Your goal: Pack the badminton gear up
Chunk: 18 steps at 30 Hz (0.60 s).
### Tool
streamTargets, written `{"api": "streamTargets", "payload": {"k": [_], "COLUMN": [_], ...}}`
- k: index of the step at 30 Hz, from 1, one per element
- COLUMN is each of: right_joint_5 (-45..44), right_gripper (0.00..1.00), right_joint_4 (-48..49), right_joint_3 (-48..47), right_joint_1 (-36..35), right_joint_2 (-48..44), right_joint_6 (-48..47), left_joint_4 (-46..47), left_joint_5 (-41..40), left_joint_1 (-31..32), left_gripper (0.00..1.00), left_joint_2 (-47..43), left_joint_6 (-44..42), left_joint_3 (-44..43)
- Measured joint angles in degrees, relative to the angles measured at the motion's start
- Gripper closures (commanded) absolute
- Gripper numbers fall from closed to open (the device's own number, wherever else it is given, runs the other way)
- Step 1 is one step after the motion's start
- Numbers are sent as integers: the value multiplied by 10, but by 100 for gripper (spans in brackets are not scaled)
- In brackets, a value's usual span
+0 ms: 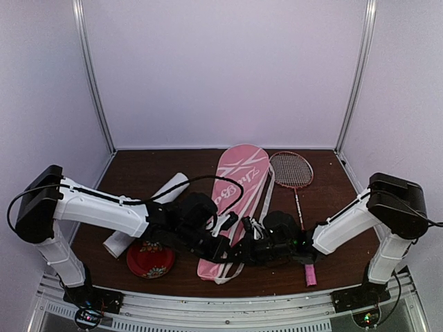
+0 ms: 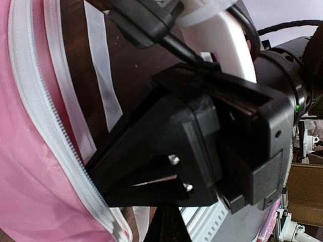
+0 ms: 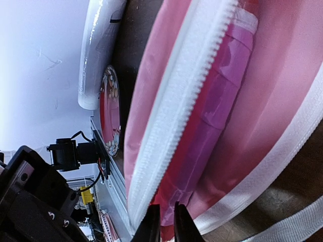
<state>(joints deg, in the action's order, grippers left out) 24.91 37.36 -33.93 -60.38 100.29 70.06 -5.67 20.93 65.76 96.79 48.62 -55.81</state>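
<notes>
Currently bagging racquets: one pink handle (image 3: 212,126) inside pink bag's (image 1: 239,200) unzipped mouth, second racquet (image 1: 291,169) just right of bag; left end effector (image 2: 166,227) clenched, right end effector (image 3: 166,222) nearly clenched at bag's zip edge, grip unclear; next likely needing mouth held wide.

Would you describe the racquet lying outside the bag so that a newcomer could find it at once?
Find the long pink bag down the middle of the brown table. Right of it lies the racquet, head toward the back wall. It alone has a round strung head on a thin shaft ending in a pink handle.
</notes>
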Motion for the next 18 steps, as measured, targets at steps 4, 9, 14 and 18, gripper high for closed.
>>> {"api": "streamTargets", "payload": {"k": [4, 9, 14, 18], "right_joint_5": [3, 6, 8, 9], "right_gripper": [91, 91, 91, 91], "right_joint_4": [9, 33, 69, 93], "right_joint_3": [-11, -17, -13, -12], "right_joint_1": [1, 3, 4, 4], "right_joint_2": [22, 64, 89, 89], "right_joint_6": [6, 24, 41, 51], "left_joint_4": [1, -54, -118, -130], "left_joint_5": [1, -56, -116, -123], "left_joint_1": [-2, -2, -5, -4], "left_gripper": [100, 67, 59, 54], "left_joint_2": [0, -15, -53, -54], "left_joint_6": [0, -14, -25, -26], "left_joint_3": [0, -2, -2, -2]}}
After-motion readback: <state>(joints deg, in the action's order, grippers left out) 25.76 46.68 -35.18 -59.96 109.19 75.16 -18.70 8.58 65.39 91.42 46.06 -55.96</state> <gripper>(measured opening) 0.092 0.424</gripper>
